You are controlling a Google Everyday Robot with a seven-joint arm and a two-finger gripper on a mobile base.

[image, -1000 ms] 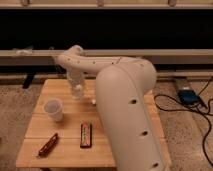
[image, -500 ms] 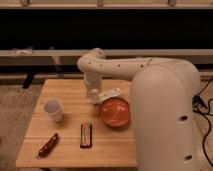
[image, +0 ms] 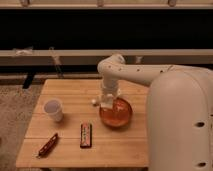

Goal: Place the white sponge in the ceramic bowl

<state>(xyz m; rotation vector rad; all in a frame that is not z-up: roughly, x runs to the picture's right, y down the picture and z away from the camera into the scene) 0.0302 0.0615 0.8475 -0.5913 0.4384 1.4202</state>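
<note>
The ceramic bowl [image: 117, 114], glossy orange-red, sits on the right half of the wooden table [image: 70, 92]. My gripper [image: 107, 101] hangs from the white arm, pointing down over the bowl's left rim. A pale blocky shape [image: 106, 104] at the gripper's lower end, just above the rim, looks like the white sponge. I cannot tell whether it is gripped. A tiny white bit [image: 93, 102] lies on the table just left of the bowl.
A white cup [image: 54, 109] stands at the table's left. A dark flat bar [image: 86, 135] and a reddish wrapped stick [image: 47, 145] lie near the front edge. My bulky white arm housing [image: 180, 120] covers the right side. A shelf rail runs behind the table.
The gripper has travelled right from beside the cup to the bowl's left rim. The bowl, hidden by the arm a second ago, now shows.
</note>
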